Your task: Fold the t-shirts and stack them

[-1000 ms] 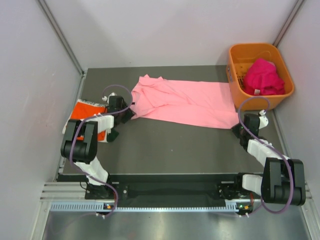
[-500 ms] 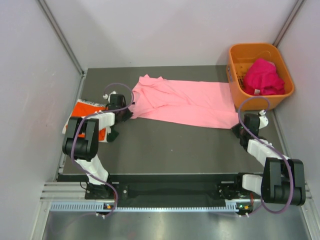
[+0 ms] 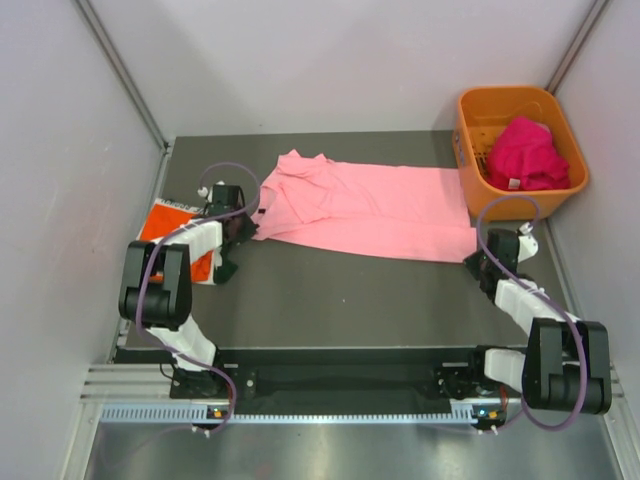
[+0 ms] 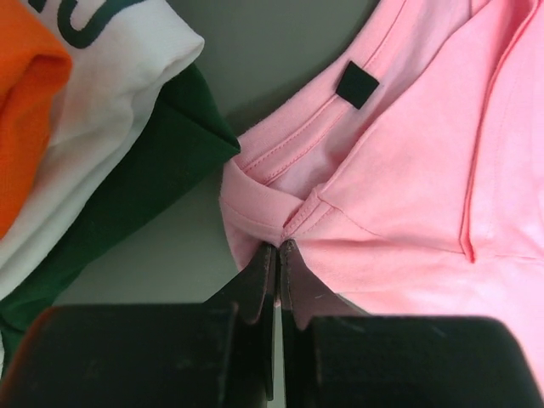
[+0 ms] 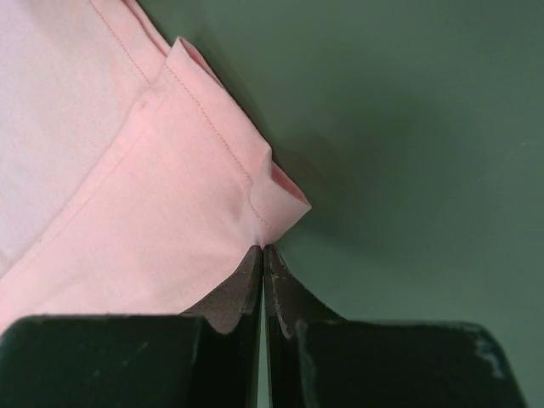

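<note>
A light pink t-shirt (image 3: 370, 208) lies spread across the back of the dark table. My left gripper (image 3: 251, 226) is shut on its left end by the collar seam (image 4: 289, 223); the pink cloth (image 4: 408, 170) fills the right part of that wrist view. My right gripper (image 3: 474, 256) is shut on the shirt's near right hem corner (image 5: 268, 204). A folded pile of orange (image 4: 21, 110), white (image 4: 127, 59) and dark green (image 4: 161, 153) t-shirts sits at the far left (image 3: 170, 222). A magenta t-shirt (image 3: 525, 152) is bunched in the basket.
An orange plastic basket (image 3: 470, 150) stands at the back right corner. Grey walls close in on the left, back and right. Dark table surface (image 3: 350, 300) stretches between the pink shirt and the arm bases.
The left gripper has shut on the pink shirt's collar end and drawn it a little left. The shirt now lies straighter. The right arm has hardly moved.
</note>
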`<state>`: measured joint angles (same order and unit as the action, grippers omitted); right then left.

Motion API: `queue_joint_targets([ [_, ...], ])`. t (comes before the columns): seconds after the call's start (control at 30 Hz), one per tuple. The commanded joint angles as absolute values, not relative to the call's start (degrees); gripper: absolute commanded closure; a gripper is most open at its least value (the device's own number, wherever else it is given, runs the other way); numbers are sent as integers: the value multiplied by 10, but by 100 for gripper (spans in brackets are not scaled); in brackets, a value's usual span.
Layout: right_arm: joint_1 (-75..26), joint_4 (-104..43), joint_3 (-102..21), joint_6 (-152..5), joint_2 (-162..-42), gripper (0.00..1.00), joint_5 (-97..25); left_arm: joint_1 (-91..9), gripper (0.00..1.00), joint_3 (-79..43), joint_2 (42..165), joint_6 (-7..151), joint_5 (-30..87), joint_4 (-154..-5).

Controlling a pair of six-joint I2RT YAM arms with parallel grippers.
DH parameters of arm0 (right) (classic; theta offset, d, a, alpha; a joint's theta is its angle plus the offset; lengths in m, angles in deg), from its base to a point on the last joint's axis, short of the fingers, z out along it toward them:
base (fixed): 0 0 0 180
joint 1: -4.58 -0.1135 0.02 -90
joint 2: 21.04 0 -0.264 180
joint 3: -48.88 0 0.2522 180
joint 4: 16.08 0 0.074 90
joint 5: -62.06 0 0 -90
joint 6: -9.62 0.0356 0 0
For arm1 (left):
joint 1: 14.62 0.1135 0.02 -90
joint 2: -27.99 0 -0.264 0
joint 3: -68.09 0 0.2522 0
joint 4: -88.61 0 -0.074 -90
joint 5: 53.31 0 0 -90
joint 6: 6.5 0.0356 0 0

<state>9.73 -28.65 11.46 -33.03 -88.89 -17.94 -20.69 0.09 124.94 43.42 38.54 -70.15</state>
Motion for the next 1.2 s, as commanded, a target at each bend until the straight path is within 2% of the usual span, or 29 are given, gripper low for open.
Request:
queue_joint_targets([
  [0.0,105,-297,102,-340,-871,100,-142,-188,100,-25,1219,440,373,-681],
  [0.1,106,-312,108,-343,-863,100,-141,-175,100,-34,1217,437,339,-668],
  [0.17,106,-314,109,-346,-858,100,-141,-172,93,-38,1217,438,329,-657],
  [0.27,106,-315,113,-348,-853,100,-144,-168,87,-23,1205,440,315,-673],
  [0.47,106,-317,111,-349,-853,100,-149,-168,87,-13,1204,449,297,-676],
  [0.53,106,-317,111,-349,-854,100,-150,-168,82,-10,1203,452,290,-678],
  [0.6,106,-316,111,-349,-855,100,-152,-168,71,0,1200,454,287,-684],
  [0.7,106,-316,111,-350,-857,100,-155,-168,71,11,1191,456,291,-686],
  [0.83,106,-313,111,-350,-861,100,-155,-168,78,19,1191,461,290,-688],
  [0.97,106,-311,110,-350,-863,100,-158,-168,71,19,1199,472,294,-688],
  [1.17,107,-310,110,-353,-869,100,-160,-169,70,21,1207,478,281,-688],
])
